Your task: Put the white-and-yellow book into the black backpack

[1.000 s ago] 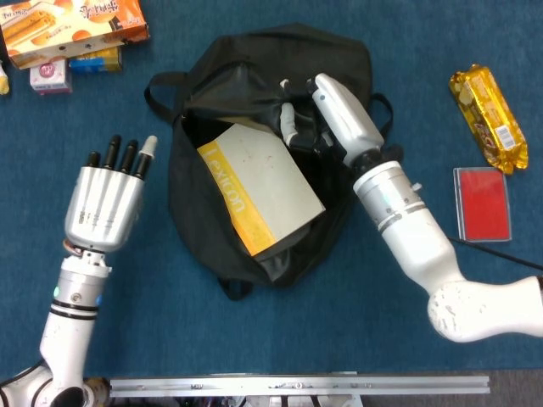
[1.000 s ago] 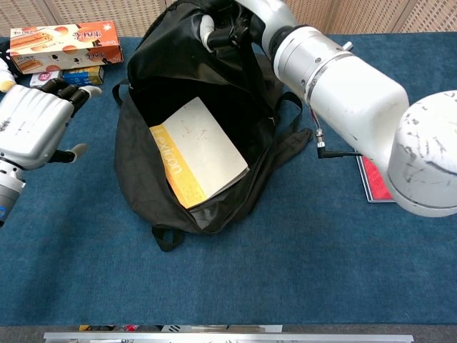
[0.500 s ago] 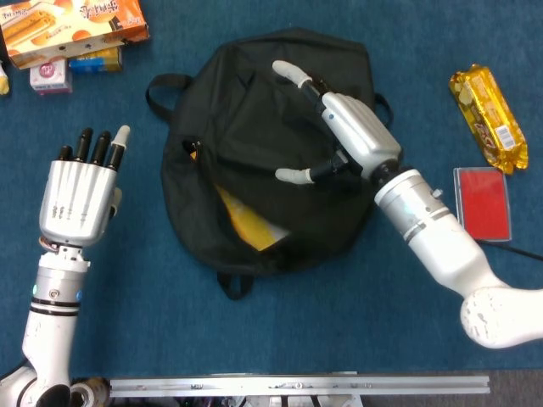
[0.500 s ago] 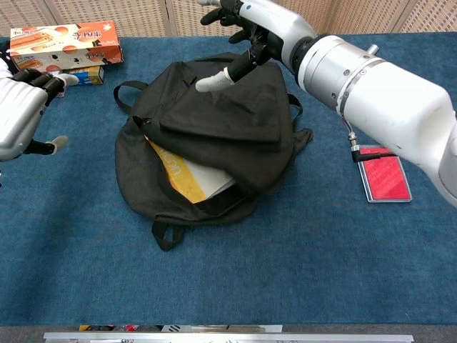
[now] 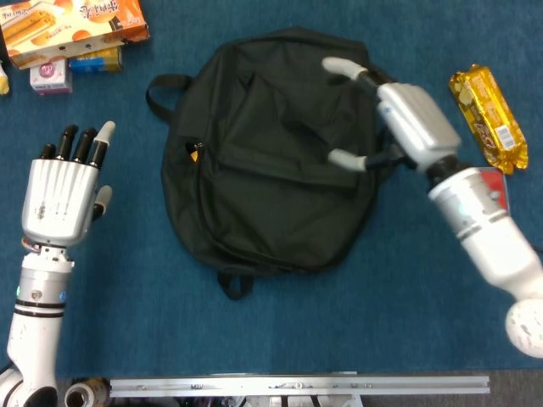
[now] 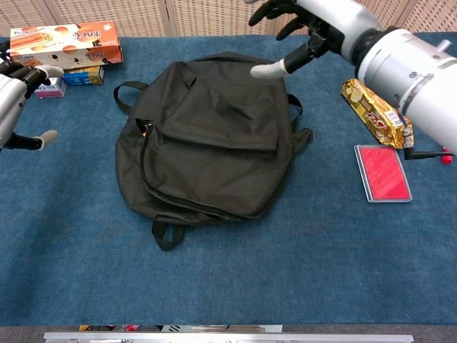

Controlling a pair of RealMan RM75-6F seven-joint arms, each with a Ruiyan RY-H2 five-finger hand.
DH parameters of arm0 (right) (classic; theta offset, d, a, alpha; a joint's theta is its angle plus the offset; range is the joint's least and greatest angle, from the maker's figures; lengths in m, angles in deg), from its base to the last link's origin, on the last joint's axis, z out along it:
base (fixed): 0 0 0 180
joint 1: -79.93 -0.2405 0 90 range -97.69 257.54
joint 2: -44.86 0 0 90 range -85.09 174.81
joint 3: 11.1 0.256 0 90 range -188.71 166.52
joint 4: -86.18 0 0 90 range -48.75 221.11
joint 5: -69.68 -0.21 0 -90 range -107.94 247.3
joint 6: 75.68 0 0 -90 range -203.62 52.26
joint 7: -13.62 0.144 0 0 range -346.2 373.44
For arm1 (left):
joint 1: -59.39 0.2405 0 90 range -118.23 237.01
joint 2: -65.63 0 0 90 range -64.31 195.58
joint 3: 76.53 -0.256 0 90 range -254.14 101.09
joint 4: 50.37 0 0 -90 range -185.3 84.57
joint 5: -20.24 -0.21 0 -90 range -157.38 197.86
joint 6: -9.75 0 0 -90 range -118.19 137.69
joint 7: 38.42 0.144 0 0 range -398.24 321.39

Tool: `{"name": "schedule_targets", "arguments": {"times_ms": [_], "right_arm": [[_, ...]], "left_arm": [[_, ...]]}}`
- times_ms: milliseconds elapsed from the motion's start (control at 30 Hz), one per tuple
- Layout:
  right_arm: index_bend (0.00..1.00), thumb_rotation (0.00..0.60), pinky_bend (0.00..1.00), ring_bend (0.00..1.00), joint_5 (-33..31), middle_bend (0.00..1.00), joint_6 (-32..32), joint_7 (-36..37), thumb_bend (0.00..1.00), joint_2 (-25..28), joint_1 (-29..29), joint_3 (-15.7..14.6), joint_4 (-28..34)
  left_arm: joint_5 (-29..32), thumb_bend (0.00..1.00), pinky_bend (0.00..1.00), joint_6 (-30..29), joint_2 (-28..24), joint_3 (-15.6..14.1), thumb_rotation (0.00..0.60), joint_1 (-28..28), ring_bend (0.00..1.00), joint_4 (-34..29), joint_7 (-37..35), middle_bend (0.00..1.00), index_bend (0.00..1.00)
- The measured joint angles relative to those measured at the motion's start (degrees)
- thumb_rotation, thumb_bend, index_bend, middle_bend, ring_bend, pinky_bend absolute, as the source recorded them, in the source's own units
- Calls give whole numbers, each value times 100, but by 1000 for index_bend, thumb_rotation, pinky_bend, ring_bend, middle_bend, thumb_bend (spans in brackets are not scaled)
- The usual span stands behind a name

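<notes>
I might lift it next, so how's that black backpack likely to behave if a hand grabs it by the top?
The black backpack looks like soft fabric, creased and lying flat, so it would probably sag and fold. A yellow sliver shows at its zipper, so contents may weigh it down. The open slit could let them slip out.

A deep blue, carpet-like cloth covers the bench (image 6: 300, 271). Behind it stands a wall of pale beige perforated panels (image 6: 107, 11). A metal rail (image 5: 297, 386) runs along the bench's near edge. The light is even.
</notes>
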Motion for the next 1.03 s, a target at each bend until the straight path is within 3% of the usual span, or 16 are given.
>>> {"name": "schedule_targets", "arguments": {"times_ms": [200, 467, 867, 1033], "right_arm": [[554, 600, 488, 376, 982, 469, -457, -1, 421, 461, 583, -545, -312], [565, 600, 488, 391, 2109, 477, -1243, 340, 434, 976, 1542, -1225, -988], [564, 600, 488, 391, 2893, 477, -2308, 1738, 407, 1096, 2937, -1799, -2429], [565, 600, 488, 391, 3006, 477, -2376, 2038, 398, 1142, 3241, -1878, -2655]], "left_arm": [[-83, 196, 496, -2, -270, -82, 600, 82, 237, -104, -798, 307, 211], [-68, 196, 496, 105, -788, -185, 600, 211, 239, -289, -1991, 308, 232], [-274, 195, 474, -199, -1421, -418, 600, 640, 239, -307, -3327, 315, 253], [-387, 196, 468, -422, -1567, -549, 600, 882, 239, -206, -3553, 317, 253]]}}
